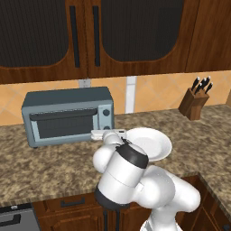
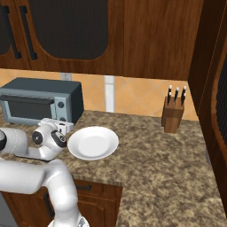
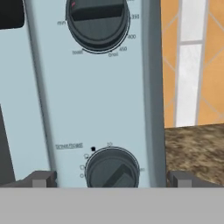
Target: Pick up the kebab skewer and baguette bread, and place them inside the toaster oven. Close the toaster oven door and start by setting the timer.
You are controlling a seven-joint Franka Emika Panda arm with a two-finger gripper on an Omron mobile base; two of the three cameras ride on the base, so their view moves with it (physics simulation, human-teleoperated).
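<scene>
The gripper was spread wide, and the boxy blue-grey toaster oven's lower dark round timer knob sat dead centre between the jaws, straight ahead.

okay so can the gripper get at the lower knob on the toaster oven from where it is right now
Probably yes. In the hand view the open gripper faces the toaster oven control panel, its fingertips either side of the lower knob, with nothing between them. The toaster oven door is shut.
</scene>
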